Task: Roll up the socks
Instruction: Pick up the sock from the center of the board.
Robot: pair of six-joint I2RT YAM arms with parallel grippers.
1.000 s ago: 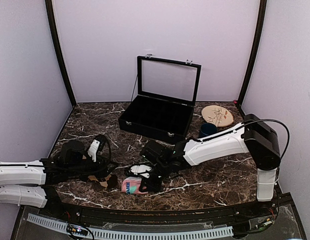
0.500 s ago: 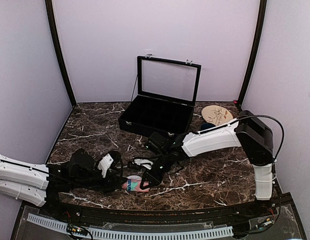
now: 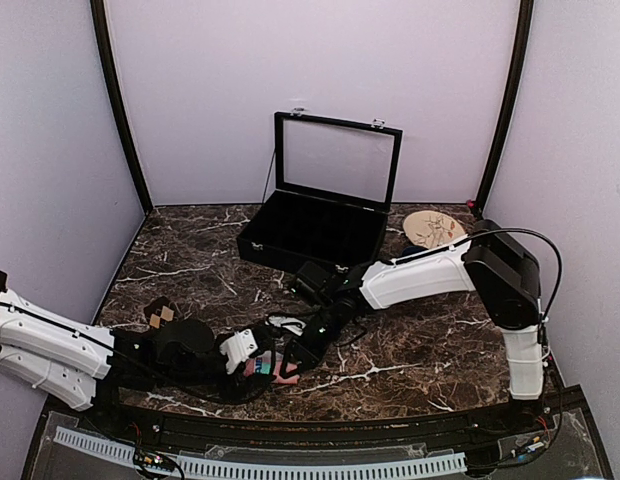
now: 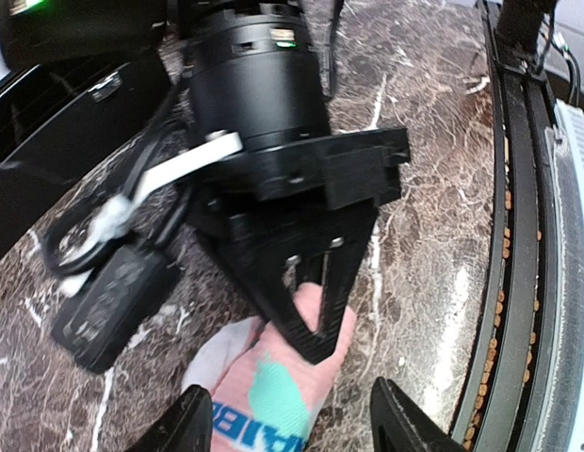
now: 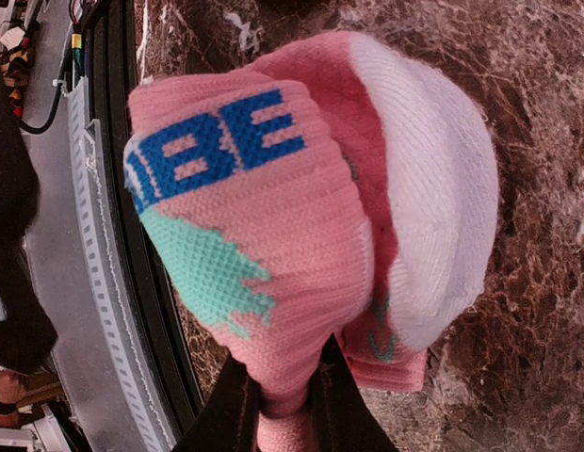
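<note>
Item 1, pink sock [image 5: 273,207]: it is bunched into a rounded bundle, with white toe, teal patch and blue lettering turned outward. It is placed on the marble table [image 3: 420,350] close to the front edge, between the two arms.

Item 2, brown argyle sock [image 3: 161,314]: it is found on the table's left side, apart from the pink sock. Only a patch with tan diamonds is seen; the rest is hidden by the left arm.

Item 3, right gripper [image 5: 284,414]: the jaws are closed on a fold of the pink sock's fabric at one end of the bundle.

Item 4, left gripper [image 4: 292,421]: the jaws are spread wide and set either side of the pink sock. Whether the sock is touched by the fingers cannot be told.

Item 5, black case [image 3: 315,235]: it is stood at the rear centre of the table with its glazed lid raised. A round tan disc [image 3: 435,231] is laid just to its right.
</note>
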